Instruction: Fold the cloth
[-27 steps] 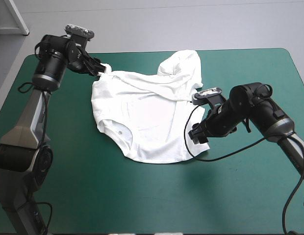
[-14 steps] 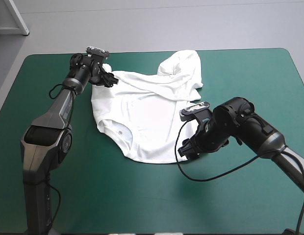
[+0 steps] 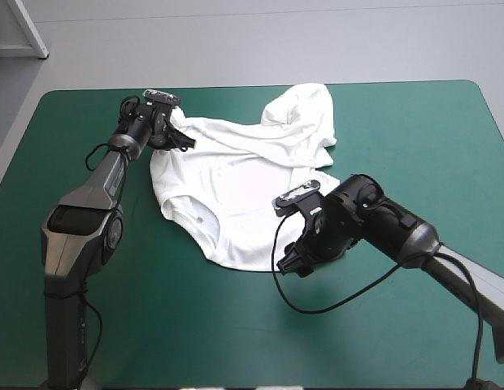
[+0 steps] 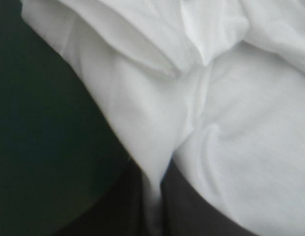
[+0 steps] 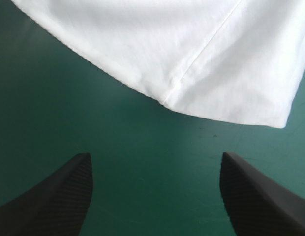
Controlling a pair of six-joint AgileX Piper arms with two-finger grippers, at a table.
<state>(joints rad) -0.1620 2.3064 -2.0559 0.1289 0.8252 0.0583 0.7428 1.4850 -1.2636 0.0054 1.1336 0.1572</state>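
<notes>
- On the teal-green cover (image 3: 414,130), the T-shirt (image 3: 244,187) is spread mid-table.
- Its cloth is pinched by the left gripper (image 4: 153,182).
- The right gripper (image 5: 156,169) is spread wide, empty, just short of the T-shirt.

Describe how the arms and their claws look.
The left arm and right arm have grey lower links and black, rounded upper joints. The left claw and right claw each carry two broad black fingers, fin-shaped and finely woven on the right.
</notes>
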